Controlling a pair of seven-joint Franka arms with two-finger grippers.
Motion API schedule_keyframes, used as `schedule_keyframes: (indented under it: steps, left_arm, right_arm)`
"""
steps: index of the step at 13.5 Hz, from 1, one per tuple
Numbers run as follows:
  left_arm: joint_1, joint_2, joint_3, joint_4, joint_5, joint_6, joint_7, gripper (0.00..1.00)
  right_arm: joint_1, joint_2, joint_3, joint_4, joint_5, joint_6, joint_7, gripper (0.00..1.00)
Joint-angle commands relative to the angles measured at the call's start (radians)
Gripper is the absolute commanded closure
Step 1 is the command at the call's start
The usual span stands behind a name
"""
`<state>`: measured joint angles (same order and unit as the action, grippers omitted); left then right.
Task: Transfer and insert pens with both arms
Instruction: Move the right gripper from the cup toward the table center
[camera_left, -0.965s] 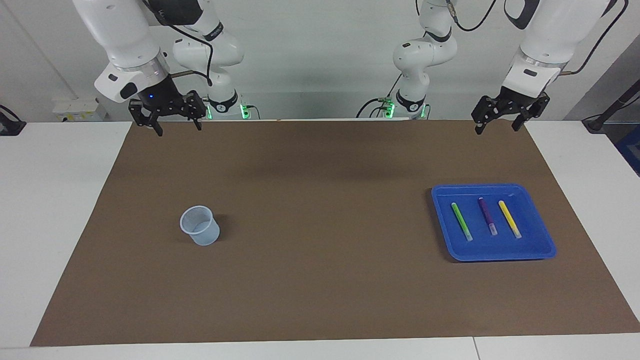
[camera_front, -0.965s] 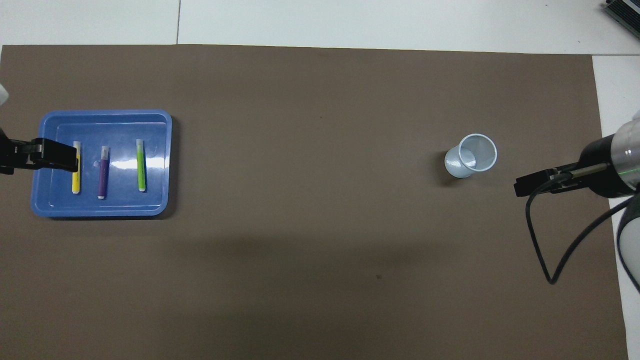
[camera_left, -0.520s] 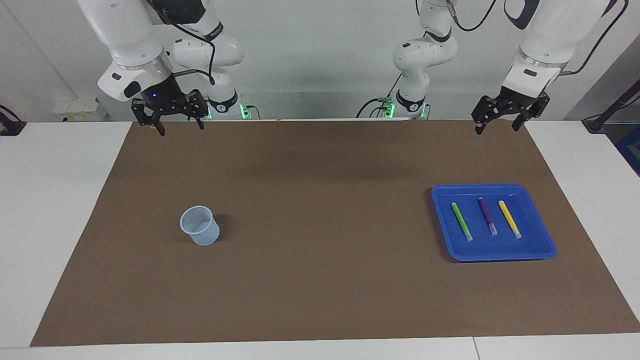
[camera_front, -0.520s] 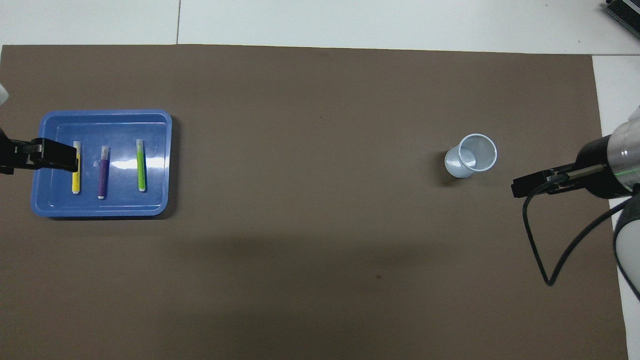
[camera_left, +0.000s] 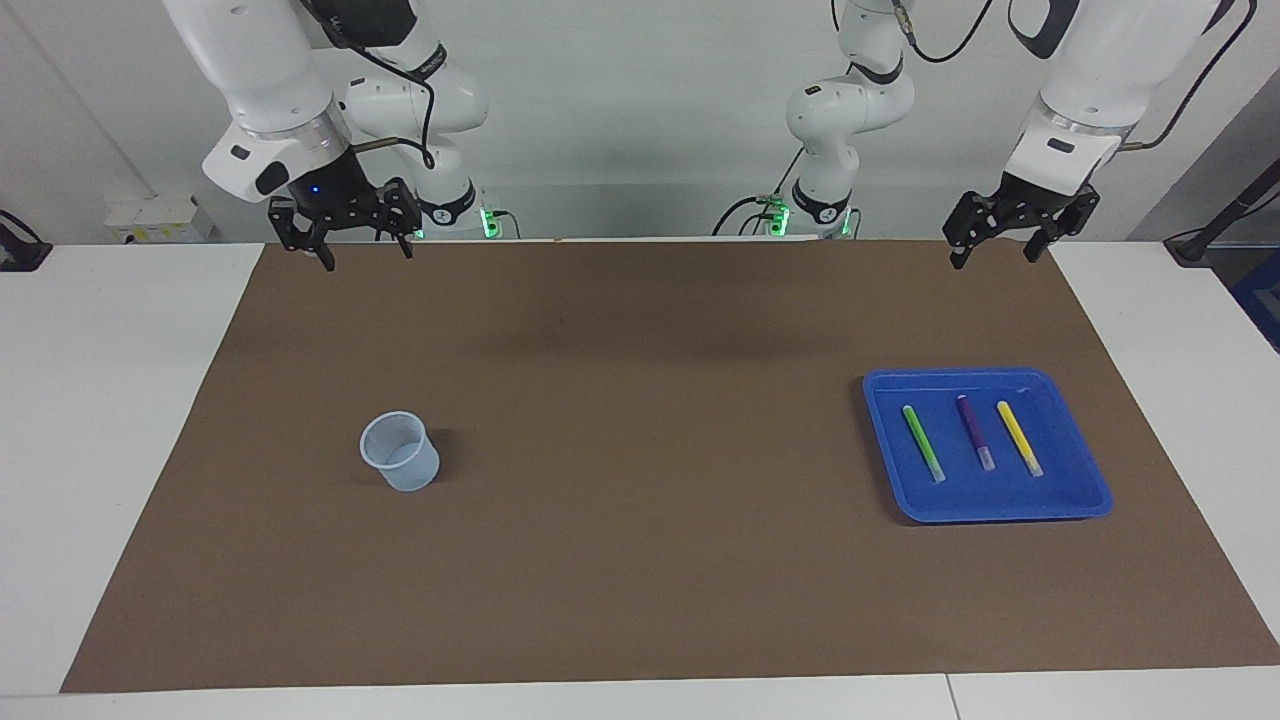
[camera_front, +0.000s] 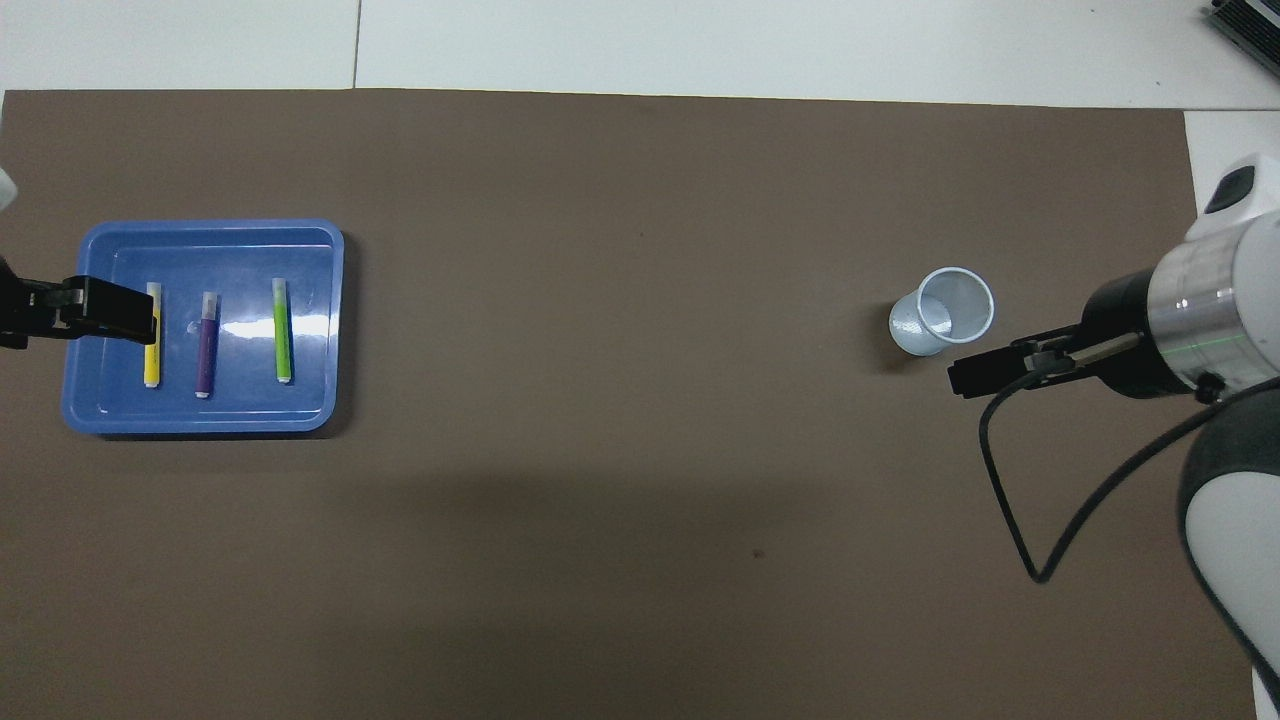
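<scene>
Three pens lie side by side in a blue tray (camera_left: 1085, 503) toward the left arm's end of the table: a light green pen (camera_left: 923, 442), a purple pen (camera_left: 974, 432) and a yellow pen (camera_left: 1019, 438). From overhead the green pen (camera_front: 282, 331), purple pen (camera_front: 206, 345) and yellow pen (camera_front: 152, 335) show in the same tray (camera_front: 336, 330). My left gripper (camera_left: 993, 258) hangs open and empty, high over the blue tray's outer side. My right gripper (camera_left: 367, 255) is also open and empty, raised over the brown mat at the right arm's end.
A pale translucent cup (camera_left: 400, 465) stands upright on the brown mat (camera_left: 640, 500) toward the right arm's end, also seen from overhead as the cup (camera_front: 943, 311). White table surface borders the mat on all sides but the robots' side.
The right arm has shifted a little toward the middle of the table, its gripper staying open. The left arm, pens, tray and cup have not moved.
</scene>
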<state>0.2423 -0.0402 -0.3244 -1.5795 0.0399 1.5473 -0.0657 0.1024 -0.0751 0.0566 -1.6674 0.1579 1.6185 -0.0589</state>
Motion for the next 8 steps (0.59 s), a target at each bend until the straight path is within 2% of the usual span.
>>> schedule_keyframes:
  steps: [1,8]
  left_arm:
    - [0.005,-0.032,0.004,-0.031,-0.014,-0.003,0.006,0.00]
    - [0.002,-0.032,0.005,-0.031,-0.014,-0.001,0.004,0.00]
  right_arm:
    - [0.028,-0.009,0.014,-0.011,0.073,0.050,0.092,0.00]
    - [0.163,0.017,0.017,-0.023,0.155,0.210,0.355,0.00]
